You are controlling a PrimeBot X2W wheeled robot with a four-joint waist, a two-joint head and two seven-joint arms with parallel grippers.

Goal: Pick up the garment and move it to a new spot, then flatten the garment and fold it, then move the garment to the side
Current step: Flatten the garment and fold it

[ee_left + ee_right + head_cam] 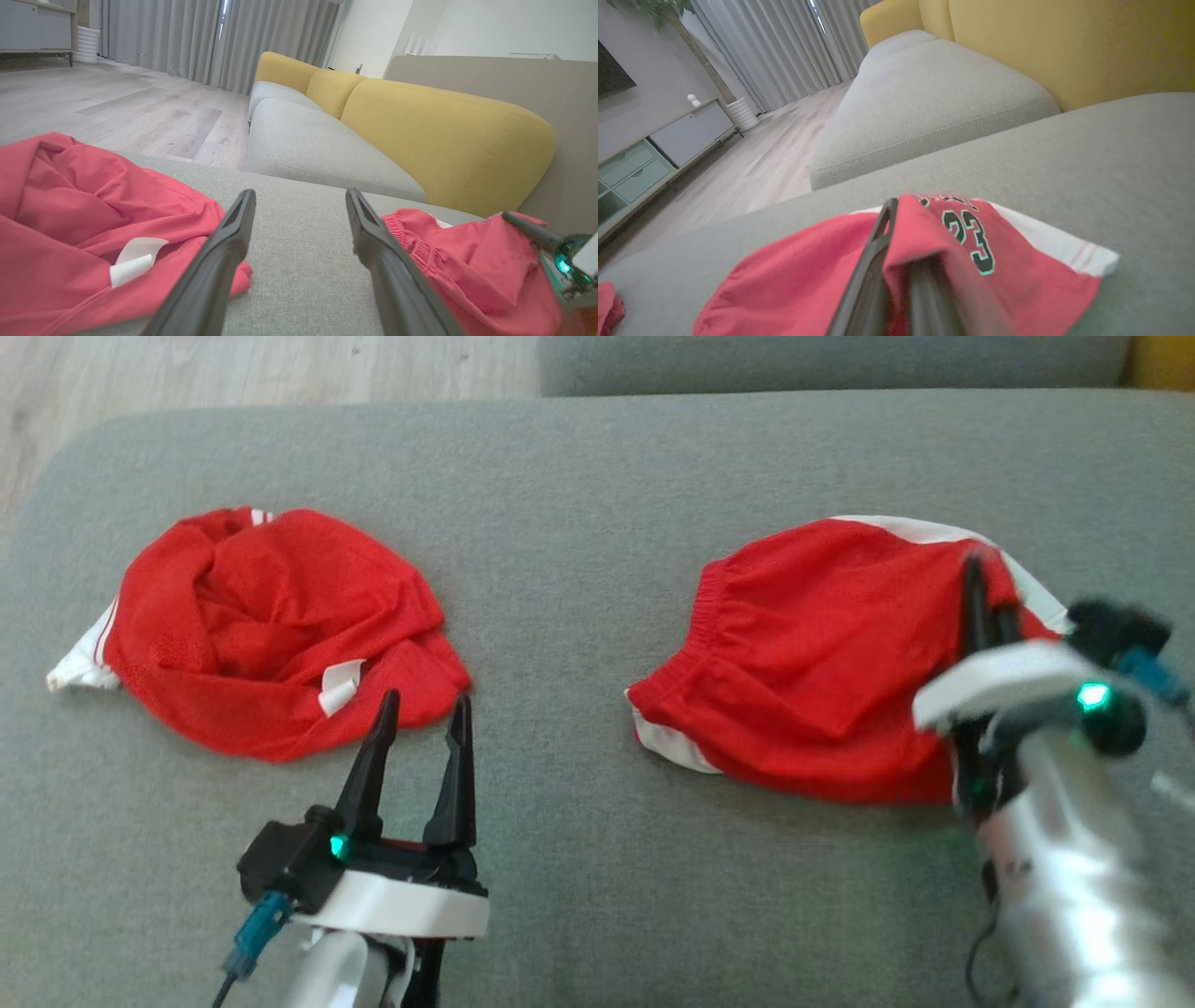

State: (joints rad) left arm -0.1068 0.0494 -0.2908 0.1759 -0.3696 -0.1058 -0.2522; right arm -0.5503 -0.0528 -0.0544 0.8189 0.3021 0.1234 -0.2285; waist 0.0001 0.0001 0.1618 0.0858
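My right gripper (pixel 977 581): fingers closed together on a fold of the red shorts (pixel 803 653), which lie on the right half of the gray cushion (pixel 579 523). My left gripper (pixel 425 707): fingers apart over the cushion, just beside the crumpled red garment (pixel 271 625) on its left half. Beyond: yellow backrest (pixel 448 135).

The left gripper (pixel 425 705) sits at the lower left, wrist low, its two dark fingers pointing forward and spread wide apart. The right forearm (pixel 1074 877) comes in from the lower right, angled up and inward. The right gripper (pixel 977 574) has its fingers pressed together — pinching a fold of the red shorts (pixel 803 653).
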